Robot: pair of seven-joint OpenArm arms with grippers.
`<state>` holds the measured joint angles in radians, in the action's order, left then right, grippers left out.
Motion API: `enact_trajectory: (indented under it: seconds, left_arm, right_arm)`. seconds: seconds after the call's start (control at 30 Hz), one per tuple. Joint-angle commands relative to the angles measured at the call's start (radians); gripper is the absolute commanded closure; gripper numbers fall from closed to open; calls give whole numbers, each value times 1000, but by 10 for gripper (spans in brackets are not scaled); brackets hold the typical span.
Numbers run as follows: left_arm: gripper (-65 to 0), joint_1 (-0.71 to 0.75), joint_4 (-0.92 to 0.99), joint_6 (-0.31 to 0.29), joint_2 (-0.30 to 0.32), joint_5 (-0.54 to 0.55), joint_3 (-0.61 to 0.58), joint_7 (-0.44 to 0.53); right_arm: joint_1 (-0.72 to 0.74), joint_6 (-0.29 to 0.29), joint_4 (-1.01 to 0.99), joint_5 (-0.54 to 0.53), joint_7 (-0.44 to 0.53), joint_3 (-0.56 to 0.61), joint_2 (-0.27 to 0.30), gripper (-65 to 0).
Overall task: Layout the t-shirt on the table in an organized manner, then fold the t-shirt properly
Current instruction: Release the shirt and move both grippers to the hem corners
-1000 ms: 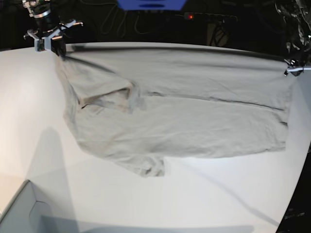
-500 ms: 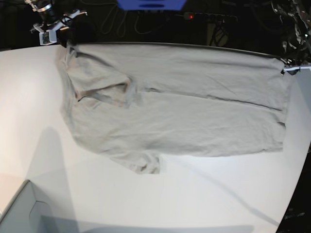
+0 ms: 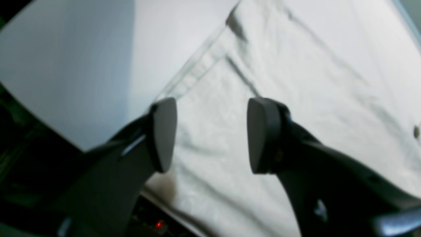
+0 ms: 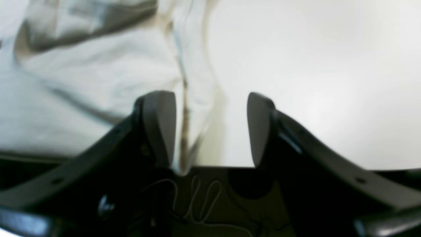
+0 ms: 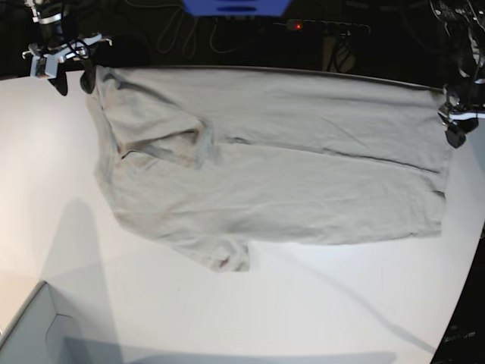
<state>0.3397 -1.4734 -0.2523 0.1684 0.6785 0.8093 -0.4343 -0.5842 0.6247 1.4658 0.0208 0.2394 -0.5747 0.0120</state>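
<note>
The light grey-beige t-shirt (image 5: 273, 174) lies spread across the far half of the white table (image 5: 303, 303), with one sleeve folded over at the left and another sticking out toward the front. My right gripper (image 5: 72, 76) hangs open just left of the shirt's far-left corner. In the right wrist view the shirt's edge (image 4: 98, 75) runs loosely between the fingers of this gripper (image 4: 210, 98), close to the left pad, above the table's (image 4: 312, 65) rim. My left gripper (image 5: 455, 125) stands open at the shirt's far-right corner. The left wrist view shows it (image 3: 212, 108) open over the hem (image 3: 296, 82), holding nothing.
A pale grey box corner (image 5: 38, 334) sits at the front left. Behind the table's far edge are a power strip with a red light (image 5: 326, 26), cables and a blue object (image 5: 235, 6). The table's curved edge (image 5: 462, 303) falls away at the right.
Both grippers have opened and let go of the shirt's far corners. The right gripper has stayed close to the far-left corner. The shirt's far edge now rests flat.
</note>
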Motion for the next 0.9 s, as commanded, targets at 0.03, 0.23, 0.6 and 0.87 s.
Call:
enact_trajectory:
  seconds: [0.03,0.23,0.6,0.87]
  left_arm:
    - [-336,-21,-33,-8,18,11,35,27]
    - [-336,-149,9,-8,52,-1,32,25]
    - [-337,-618,506,-11,151,-271,-107,35]
    - [-337,-976,1104,-8,199,-555,-195,340]
  right_arm:
    - [10,25,14,-12,31,-8,3,-347]
    - [99,25,14,-8,28,-1,3,-347]
    - [340,25,11,144,-97,69,-36,-348]
    - [415,22,11,176,-231,72,-56,-348]
